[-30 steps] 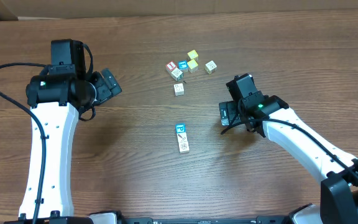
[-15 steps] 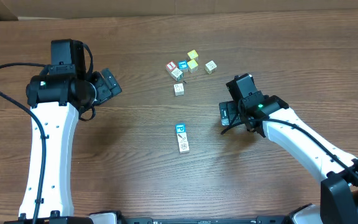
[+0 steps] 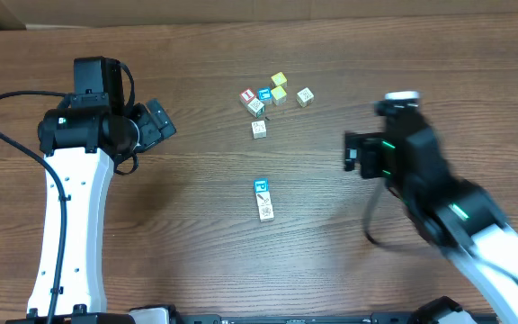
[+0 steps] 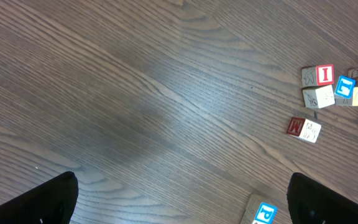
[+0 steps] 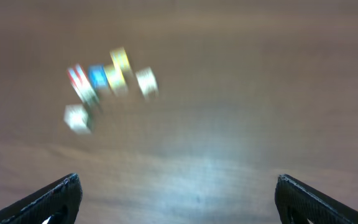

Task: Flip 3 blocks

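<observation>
The blocks point(image 3: 263, 199) lie in a short row near the middle of the table point(image 3: 196, 234), a little toward its near edge, touching end to end. The blue-and-white block point(image 3: 261, 187) is at the far end of the row. The pale part behind it, with small dark marks, reads as the cream blocks point(image 3: 265, 211), though the seam between them is too small to make out. In the left wrist view only the blue-and-white block point(image 4: 263, 213) shows clearly, cut by the bottom edge.

Well apart from the row, toward the far edge, sits a loose cluster of cubes point(image 3: 272, 97). It has a red-faced cube point(image 3: 248, 94) at its left and a blue-faced cube point(image 3: 264, 95) just beside that. There are two yellow cubes point(image 3: 279, 86) and a pale cube point(image 3: 305, 95) at the right. Another pale cube point(image 3: 259, 129) lies alone on the near side of the cluster.

The left gripper point(image 3: 156, 121) hangs over the left half of the table, away from every block. Its jaws stand wide apart with nothing between them, and mostly bare wood shows there in the wrist view point(image 4: 182, 183).

The right gripper point(image 3: 358, 153) is over the right half and blurred in the overhead view. Its jaws are also spread wide and hold nothing point(image 5: 176, 183). Its wrist view is smeared, with the cluster visible only as coloured blobs.
</observation>
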